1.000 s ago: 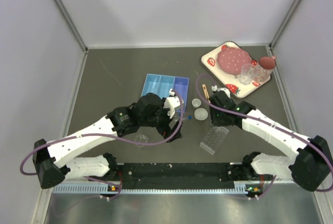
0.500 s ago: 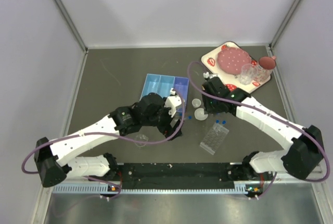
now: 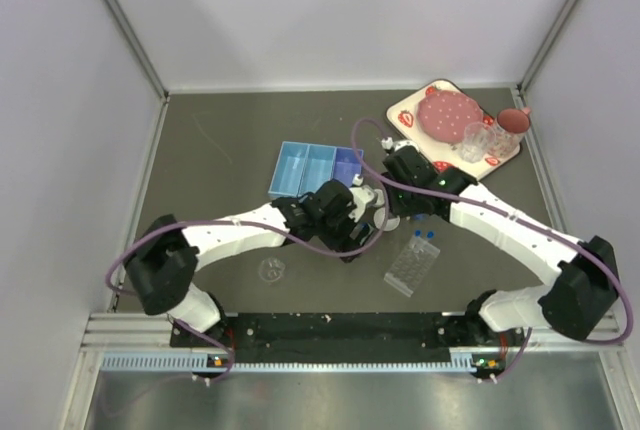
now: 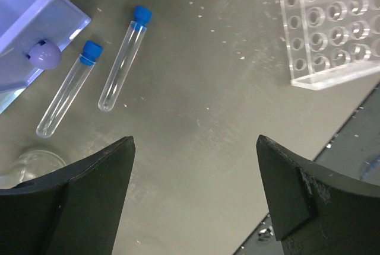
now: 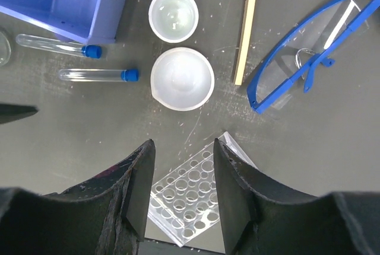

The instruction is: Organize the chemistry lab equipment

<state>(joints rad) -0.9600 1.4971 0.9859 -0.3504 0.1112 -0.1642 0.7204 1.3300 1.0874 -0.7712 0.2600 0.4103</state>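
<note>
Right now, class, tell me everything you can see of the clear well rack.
The rack is a clear, plastic-looking rectangular block with rows of round wells; the wells in view look empty. It lies flat on the dark table, turned at an angle, near the front edge and right of centre. Nothing grips it or rests on it. Two small blue pieces sit at its far end; whether they touch it is unclear.

The left gripper (image 4: 195, 143) has come down near the two tubes (image 4: 123, 59). The right gripper (image 5: 182, 148) has slid back above the round dishes (image 5: 181, 78).
</note>
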